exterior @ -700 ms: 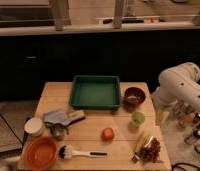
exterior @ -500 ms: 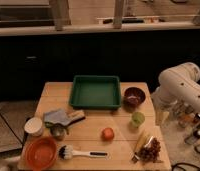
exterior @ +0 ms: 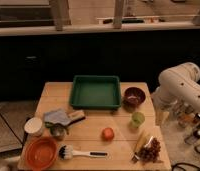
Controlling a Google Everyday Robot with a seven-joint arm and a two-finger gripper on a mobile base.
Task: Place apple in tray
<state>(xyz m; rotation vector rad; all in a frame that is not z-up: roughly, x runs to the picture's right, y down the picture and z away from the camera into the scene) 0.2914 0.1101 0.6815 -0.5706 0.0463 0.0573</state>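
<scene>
Apple, small, round and reddish (exterior: 108, 133), lies on the wooden tabletop (exterior: 55, 95) near its front edge, well apart from the green rectangular plastic tray (exterior: 95, 79) at the rear edge. Our gripper (exterior: 161, 111) hangs beside the right edge, and we cannot tell how its jaws stand. We judge the reach not yet begun. Next we must swing over the apple and descend.

The apple (exterior: 108, 133) is small, round and reddish-orange, sitting on the bare wood toward the bench's front edge, about midway along it. The tray (exterior: 95, 93) is green, rectangular and shallow, lying flat against the back edge, well apart from the apple. My gripper (exterior: 193, 131) hangs beyond the right edge.
</scene>
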